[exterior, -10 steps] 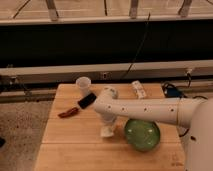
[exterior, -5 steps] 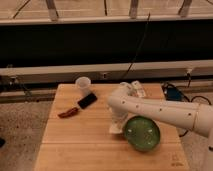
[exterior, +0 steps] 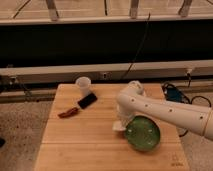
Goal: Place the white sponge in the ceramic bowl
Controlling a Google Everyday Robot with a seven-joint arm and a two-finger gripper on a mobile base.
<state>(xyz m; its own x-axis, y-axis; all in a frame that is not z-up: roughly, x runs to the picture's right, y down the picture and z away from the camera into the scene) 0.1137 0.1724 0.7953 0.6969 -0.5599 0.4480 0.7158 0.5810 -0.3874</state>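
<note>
The gripper (exterior: pixel 120 123) points down over the middle of the table (exterior: pixel 75 145), its fingers clamped on the white sponge (exterior: pixel 118 128), just beside the left rim of the green bowl (exterior: pixel 142 134). The bowl sits toward the table's front right corner. A cup (exterior: pixel 83 82) and a black phone (exterior: pixel 87 100) stand near the back left corner.

Room and furniture.
Wooden tabletop (exterior: pixel 75 145) stands on a speckled grey floor (exterior: pixel 20 135); behind it, a pale rail (exterior: pixel 60 70) runs under a dark wall panel (exterior: pixel 60 45), crossed by a black cable (exterior: pixel 142 45).
</note>
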